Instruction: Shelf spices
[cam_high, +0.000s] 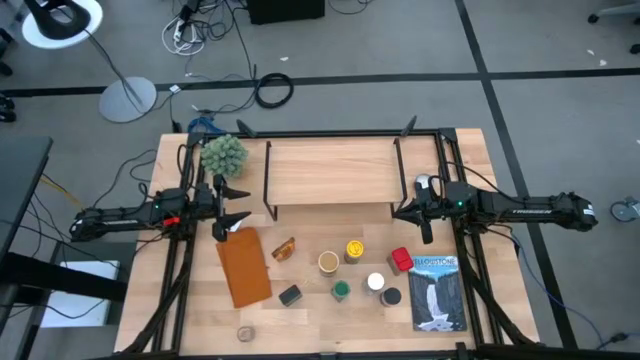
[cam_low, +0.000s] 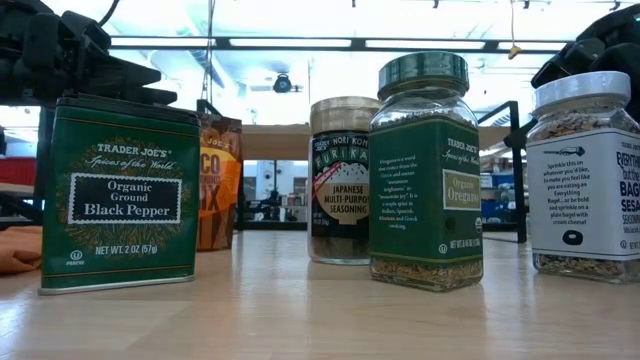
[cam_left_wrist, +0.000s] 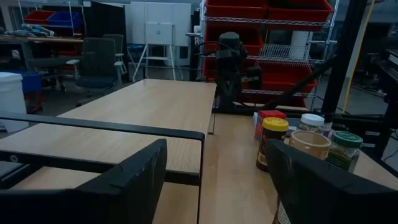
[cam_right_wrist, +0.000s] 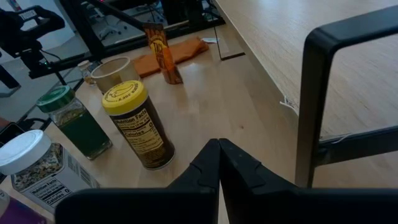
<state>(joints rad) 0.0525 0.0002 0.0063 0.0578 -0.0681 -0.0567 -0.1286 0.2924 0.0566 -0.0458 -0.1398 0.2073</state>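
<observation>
The shelf (cam_high: 330, 170), a light board on black wire legs, stands at the table's far middle. The spices stand in a loose group on the table in front of it: an orange packet (cam_high: 284, 249), a tan-lidded jar (cam_high: 328, 262), a yellow-lidded jar (cam_high: 354, 250), a red tin (cam_high: 401, 260), and white- (cam_high: 375, 282), green- (cam_high: 341, 290) and black-lidded (cam_high: 391, 296) jars. A dark green tin (cam_high: 290, 295) is there too, and a small jar (cam_high: 246, 332) stands near the near edge. My left gripper (cam_high: 243, 205) is open by the shelf's left end. My right gripper (cam_high: 398, 212) is shut by its right end. Neither touches anything.
An orange-brown cloth (cam_high: 244, 266) lies left of the jars and a blue-and-white book (cam_high: 437, 292) lies right of them. A green plant (cam_high: 223, 153) sits at the shelf's far left corner. The shelf's wire leg (cam_right_wrist: 317, 93) stands close beside my right gripper (cam_right_wrist: 219, 149).
</observation>
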